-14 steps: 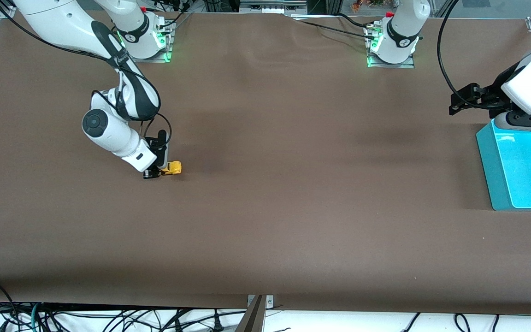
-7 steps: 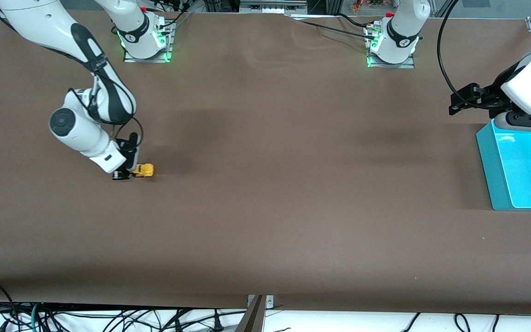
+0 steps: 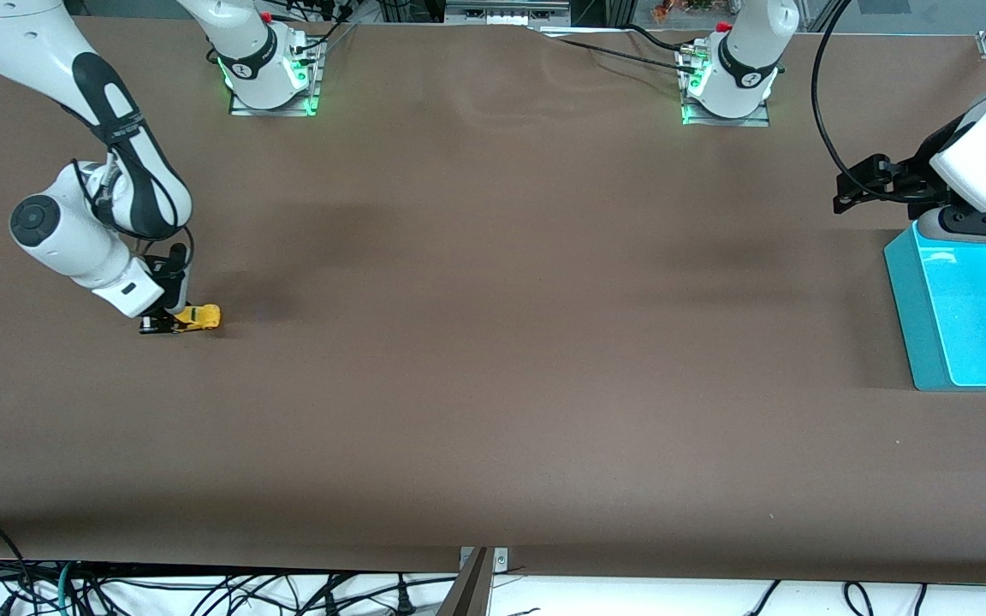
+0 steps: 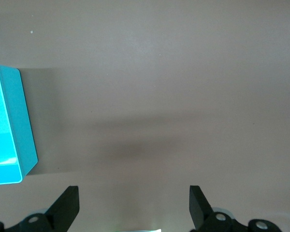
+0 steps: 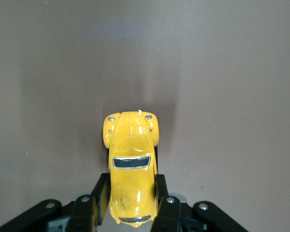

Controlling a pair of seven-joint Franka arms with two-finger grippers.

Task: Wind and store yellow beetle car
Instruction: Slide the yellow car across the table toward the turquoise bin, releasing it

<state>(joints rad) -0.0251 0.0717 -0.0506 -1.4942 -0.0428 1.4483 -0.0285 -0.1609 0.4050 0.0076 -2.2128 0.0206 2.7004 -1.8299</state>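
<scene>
Dragged toward right arm's table end, yellow beetle car clamped in right pincer

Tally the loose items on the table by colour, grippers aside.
Yellow: 1, the toy car, clamped in the right gripper.
Turquoise: 1, the bin, under the open left gripper.
Total: 2

Nothing readable here, honestly. The yellow beetle car carries no plate, badge or lettering in the right wrist view, and the teal bin at the right edge of the front view is plain too. There are small dark marks on the white collars above the arm bases at the top of that view, but they're too tiny to make out.
</scene>
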